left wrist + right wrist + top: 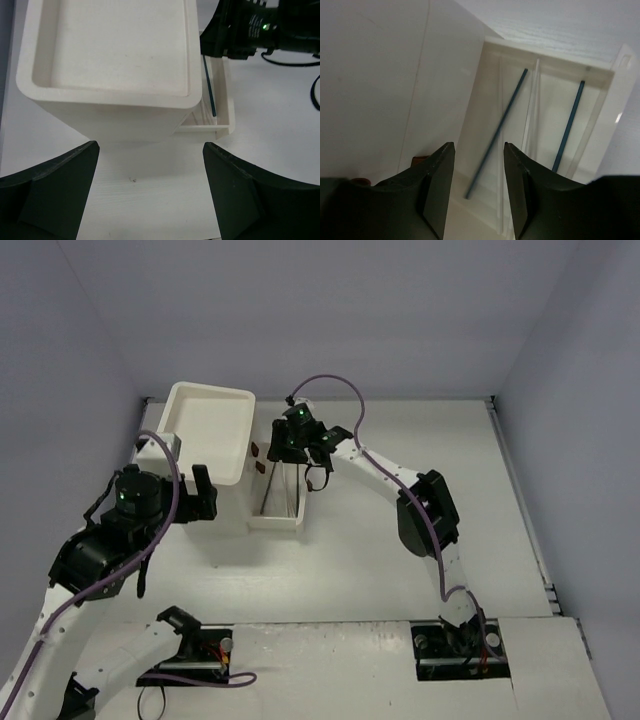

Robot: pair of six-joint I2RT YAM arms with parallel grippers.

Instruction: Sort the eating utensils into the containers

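A white boxy cabinet with a rimmed top stands at the back left; it also shows in the left wrist view. One long white drawer is pulled out to the right. In the right wrist view the drawer holds two dark blue chopsticks and clear-white chopsticks. My right gripper hovers over the drawer's far end, open and empty. My left gripper is wide open and empty in front of the cabinet. Several chopsticks show in the drawer.
Small brown knobs show on the cabinet front beside the open drawer; one knob sits by my right gripper's left finger. Grey walls close in the table on the left, back and right. The right arm's elbow is over the table's right side.
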